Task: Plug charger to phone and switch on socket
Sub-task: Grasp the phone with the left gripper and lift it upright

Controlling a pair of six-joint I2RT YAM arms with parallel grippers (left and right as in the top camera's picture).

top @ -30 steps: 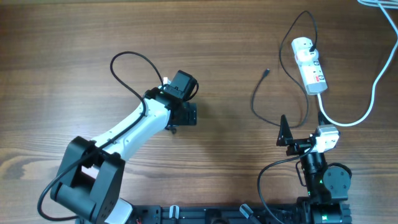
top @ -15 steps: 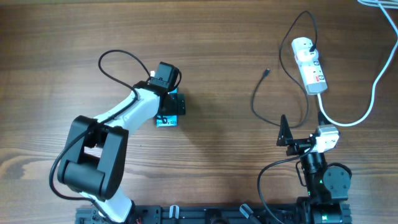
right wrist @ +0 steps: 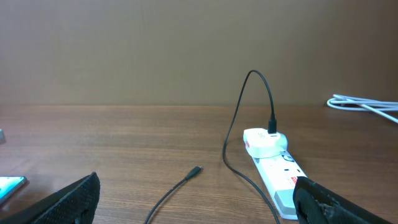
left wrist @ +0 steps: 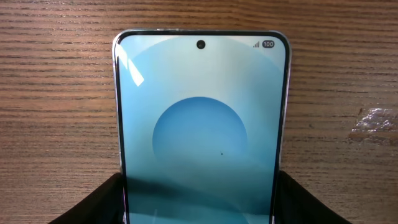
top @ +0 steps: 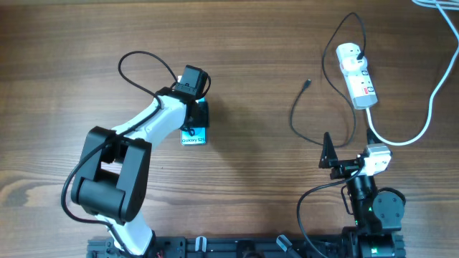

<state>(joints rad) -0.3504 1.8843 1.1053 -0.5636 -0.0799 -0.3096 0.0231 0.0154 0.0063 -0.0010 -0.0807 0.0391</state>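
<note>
The phone (left wrist: 200,124), with its cyan screen up, lies on the wooden table between my left gripper's fingers (left wrist: 200,205), which press on both long edges. In the overhead view my left gripper (top: 192,107) covers the phone's far half, and the "Galaxy S25" end (top: 193,135) sticks out toward the front. The charger's black cable (top: 295,118) runs from its plug (top: 349,51) in the white socket strip (top: 358,79) to a loose connector (top: 308,84) on the table. My right gripper (right wrist: 199,211) is open and empty, raised at the front right, facing the connector (right wrist: 196,170) and the strip (right wrist: 281,179).
A thick white cord (top: 424,107) curves from the strip's near end to the table's far right corner, and shows in the right wrist view (right wrist: 367,104). The left arm's black cable (top: 143,72) loops above the table behind the left gripper. The phone's edge shows far left (right wrist: 11,185).
My left gripper has come down and closed on the phone; its text end shows toward the front. The right arm, charger and strip have not moved.
</note>
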